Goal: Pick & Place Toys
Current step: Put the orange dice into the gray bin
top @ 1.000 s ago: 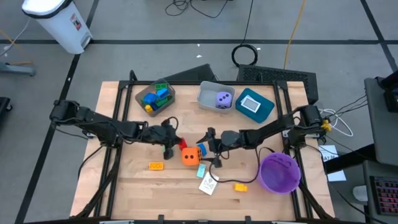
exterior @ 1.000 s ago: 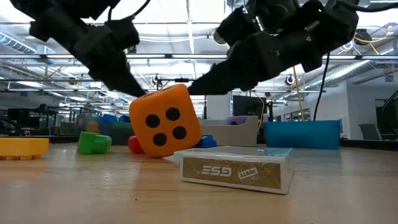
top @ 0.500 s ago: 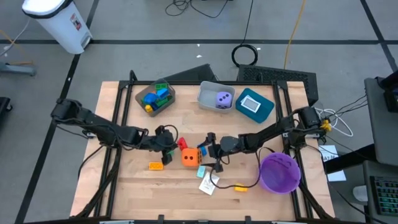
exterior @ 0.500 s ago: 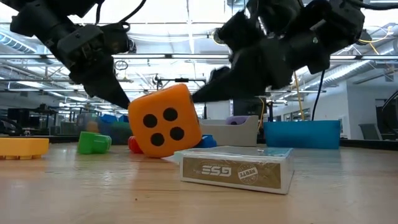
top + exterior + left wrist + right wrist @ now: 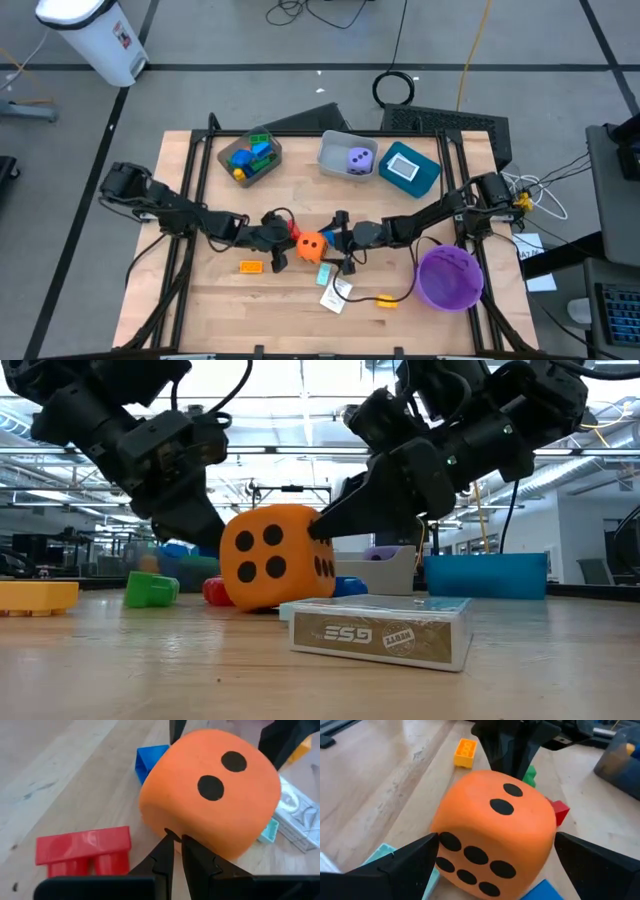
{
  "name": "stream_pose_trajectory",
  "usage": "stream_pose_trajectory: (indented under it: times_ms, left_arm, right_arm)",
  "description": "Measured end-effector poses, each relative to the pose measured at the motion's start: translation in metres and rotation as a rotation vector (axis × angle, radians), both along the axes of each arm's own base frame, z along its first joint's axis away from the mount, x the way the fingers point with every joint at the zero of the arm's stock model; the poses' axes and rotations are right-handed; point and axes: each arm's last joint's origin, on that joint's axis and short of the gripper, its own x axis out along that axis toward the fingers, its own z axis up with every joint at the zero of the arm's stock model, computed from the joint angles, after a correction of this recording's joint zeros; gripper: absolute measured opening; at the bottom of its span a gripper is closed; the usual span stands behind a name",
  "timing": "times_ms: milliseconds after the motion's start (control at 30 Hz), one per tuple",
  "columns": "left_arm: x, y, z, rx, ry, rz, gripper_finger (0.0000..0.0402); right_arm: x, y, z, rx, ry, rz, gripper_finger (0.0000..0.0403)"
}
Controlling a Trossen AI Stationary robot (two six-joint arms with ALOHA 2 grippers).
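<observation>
An orange dotted die [image 5: 310,246] sits on the table at mid-table, between my two grippers; it also shows in the low view [image 5: 278,557]. My left gripper [image 5: 280,240] is shut, its tips against the die's left side [image 5: 175,840]. My right gripper [image 5: 338,243] is open, with one finger on each side of the die [image 5: 495,835]. A red block [image 5: 82,851] and a blue block [image 5: 150,760] lie on the table beside the die. My left gripper's shut fingertips [image 5: 170,837] press against the die's lower left side [image 5: 165,822], slanting down from the table's left. The die rests on the table. My right gripper's fingers [image 5: 415,860] flank the die from the right; I cannot tell whether they touch it.
A card box [image 5: 380,630], a small teal card [image 5: 324,273] and a yellow block [image 5: 386,300] lie near the front. An orange block [image 5: 250,266] lies at the front left. A brown bin [image 5: 250,155], a grey bin [image 5: 335,160], a teal bin [image 5: 410,168] and a purple bowl [image 5: 449,277] stand around.
My left gripper has moved toward the table's front, up against the orange die. The die, tilted on an edge before, has turned about and now sits flat, shifted slightly right between the right gripper's fingers.
</observation>
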Motion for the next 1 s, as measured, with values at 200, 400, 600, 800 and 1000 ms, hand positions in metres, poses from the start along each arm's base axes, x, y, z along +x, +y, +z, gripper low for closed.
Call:
stream_pose_trajectory:
  times_ms: [200, 400, 600, 800, 1000]
  left_arm:
    - [0.003, -0.001, -0.001, -0.027, -0.020, -0.001, 0.0042]
    - [0.005, -0.002, 0.003, -0.006, -0.068, -0.030, 0.0042]
    - [0.004, -0.002, 0.001, 0.009, -0.052, -0.040, 0.0042]
    - [0.004, -0.001, 0.001, 0.007, -0.062, -0.038, 0.0042]
    - [0.005, -0.001, 0.003, 0.030, -0.083, -0.022, 0.0042]
  right_arm:
    - [-0.001, 0.000, -0.003, 0.047, 0.035, -0.020, 0.0392]
    - [0.004, 0.001, -0.025, 0.058, 0.033, -0.016, 0.0392]
    - [0.008, 0.002, -0.035, 0.074, -0.015, -0.006, 0.0392]
    - [0.010, -0.005, -0.034, 0.105, -0.020, -0.018, 0.0392]
    - [0.011, -0.008, -0.034, 0.147, -0.027, -0.002, 0.0392]
